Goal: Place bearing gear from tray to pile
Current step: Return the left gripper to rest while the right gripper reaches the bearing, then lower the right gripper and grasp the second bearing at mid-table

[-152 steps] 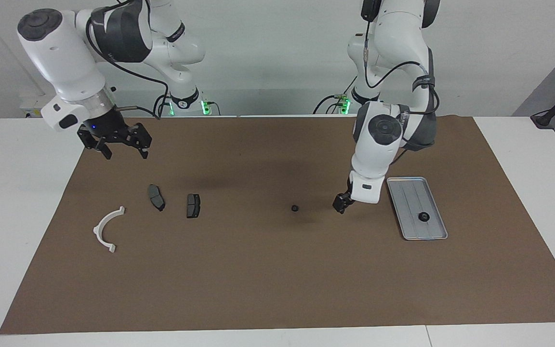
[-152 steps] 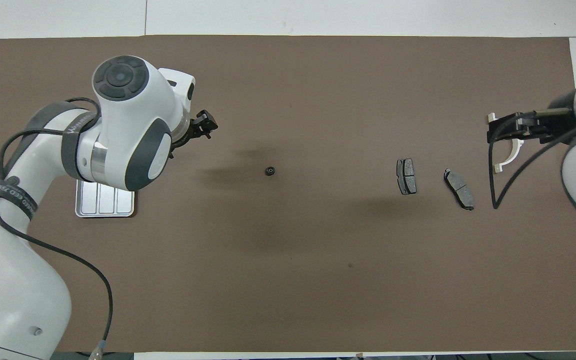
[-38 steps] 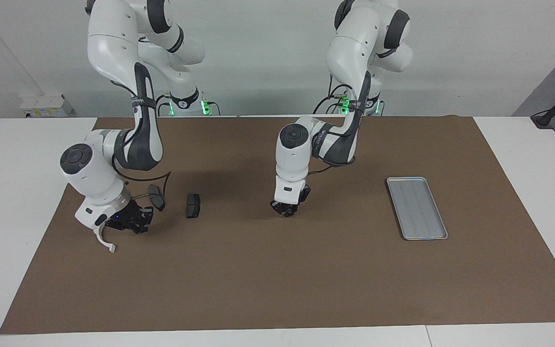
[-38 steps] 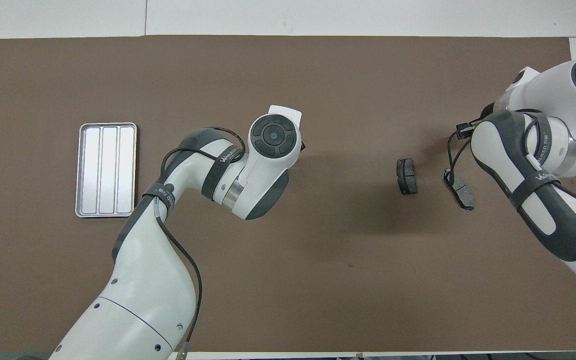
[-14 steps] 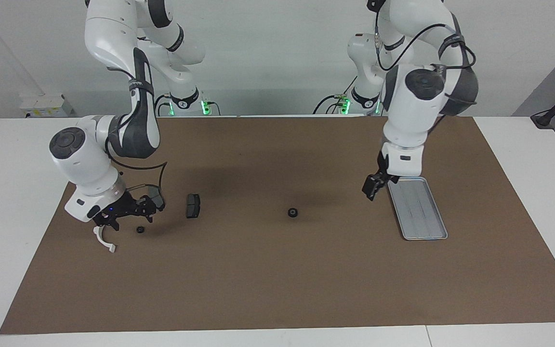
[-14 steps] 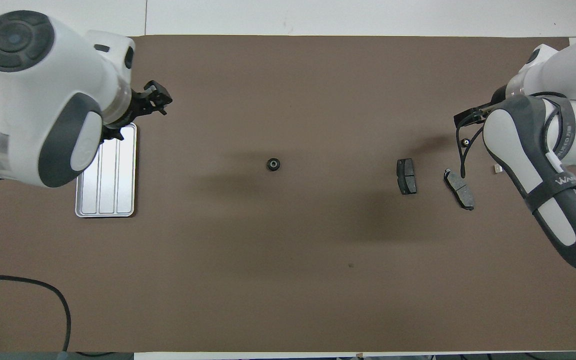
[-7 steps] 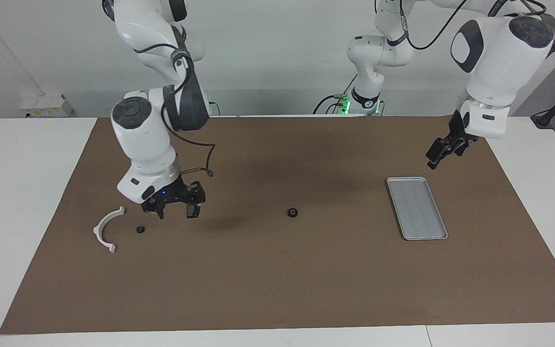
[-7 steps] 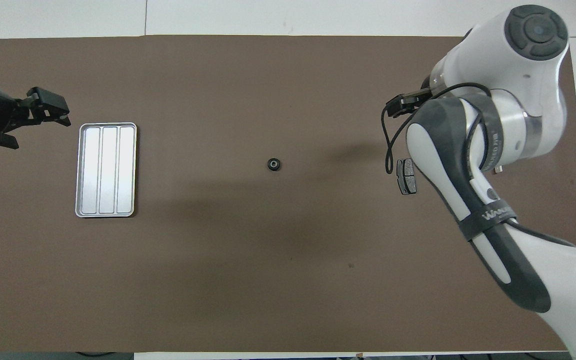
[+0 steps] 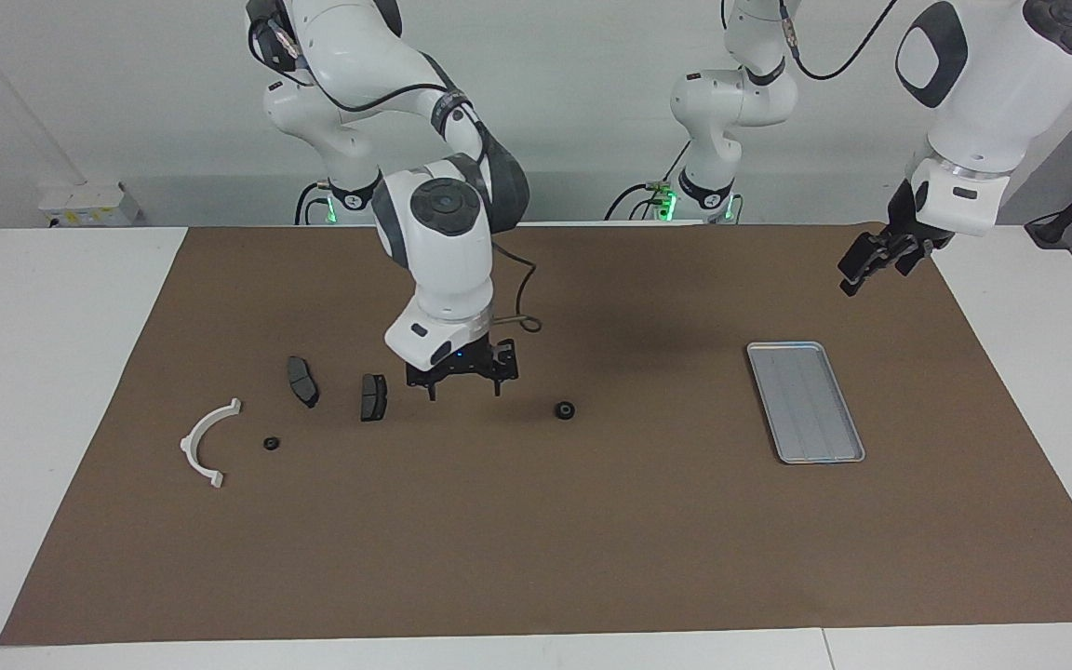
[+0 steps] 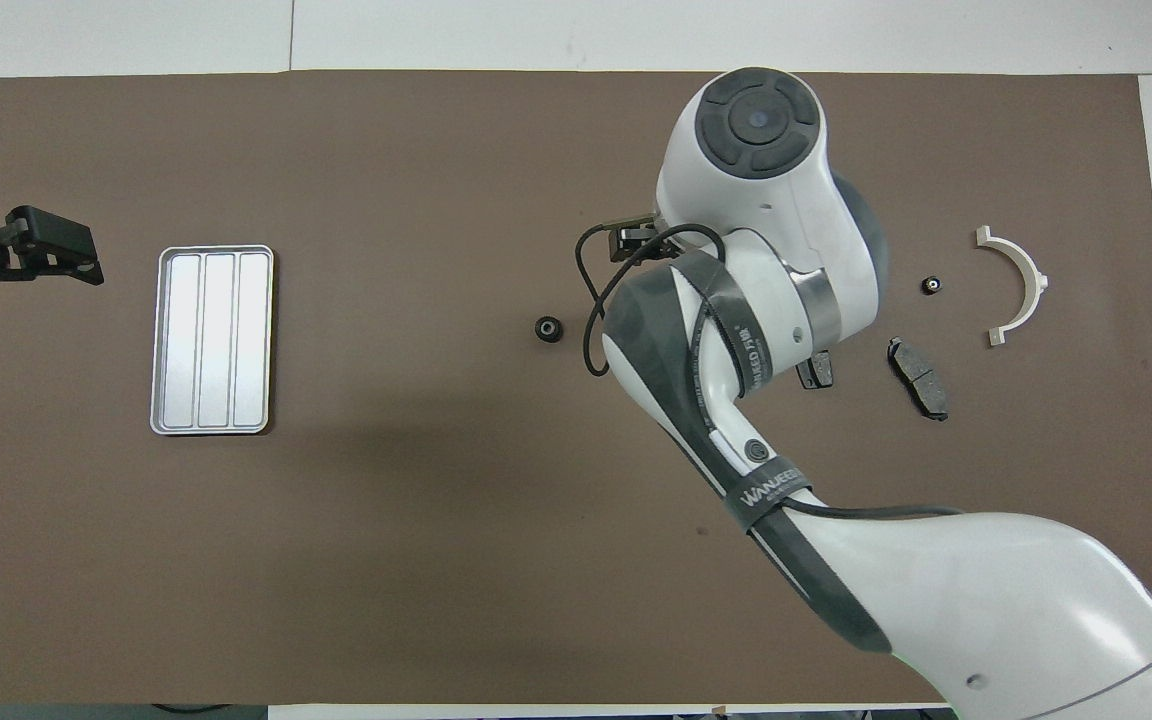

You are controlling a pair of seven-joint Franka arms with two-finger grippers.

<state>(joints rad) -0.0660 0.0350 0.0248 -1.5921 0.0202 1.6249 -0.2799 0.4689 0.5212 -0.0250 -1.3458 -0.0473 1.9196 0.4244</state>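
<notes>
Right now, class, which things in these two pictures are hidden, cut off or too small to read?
- Brake pad, overhead view: mostly covered by the right arm.
- Right gripper, overhead view: largely under its own arm.
- Left gripper, overhead view: its arm is cut off by the picture's edge.
- Bearing gears, both views: too small for detail.

The tray [image 9: 806,401] looks like bare metal, silver-grey with a dull satin sheen, brighter where light strikes its ribbed floor. It lies on a brown mat [image 9: 536,540] that reads as matt paper or thin board, smooth and without gloss. Toward the right arm's end from the tray, two brake pads [image 9: 301,381] look dark grey and rough-faced, the arc [image 9: 206,443] beside them smooth white plastic. Both small bearing gears [image 9: 565,409] appear black and faintly shiny. The arms' shells are glossy white plastic.
</notes>
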